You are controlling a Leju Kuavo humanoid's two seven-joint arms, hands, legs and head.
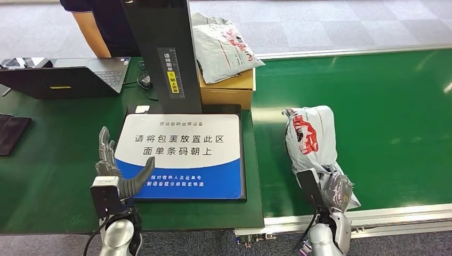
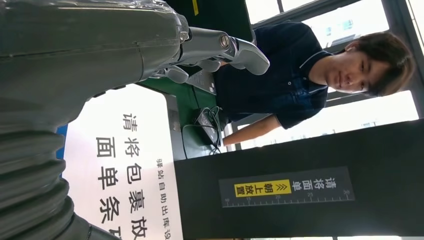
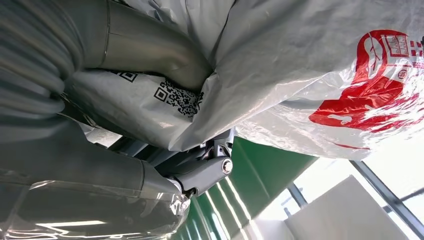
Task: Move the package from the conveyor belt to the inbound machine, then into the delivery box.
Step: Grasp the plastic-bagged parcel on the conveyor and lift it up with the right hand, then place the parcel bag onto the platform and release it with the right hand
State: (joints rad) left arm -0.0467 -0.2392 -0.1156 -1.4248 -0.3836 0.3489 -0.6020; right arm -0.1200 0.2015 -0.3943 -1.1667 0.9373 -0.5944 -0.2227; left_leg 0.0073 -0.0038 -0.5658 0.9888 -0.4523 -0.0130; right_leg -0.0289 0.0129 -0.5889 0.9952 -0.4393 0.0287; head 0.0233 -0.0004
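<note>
Gripping the near end of the package (image 1: pixel 312 140), the right hand (image 1: pixel 335 189) has its fingers wrapped into the grey plastic; the right wrist view shows the thumb and fingers (image 3: pixel 200 172) pressed into the bag from opposite sides. That package is held up off the green conveyor belt (image 1: pixel 384 106), near its left edge and just right of the inbound machine (image 1: pixel 181 154), so by my reading the task has barely begun: the grasp and the lift look made, but the move left onto the machine's white and blue plate, and the later move to the delivery box are both left to do. Its long axis runs near to far, tilted slightly left at the far end, red print facing up. The left hand (image 1: pixel 114 170) hovers empty over the plate's near left corner, fingers apart.
</note>
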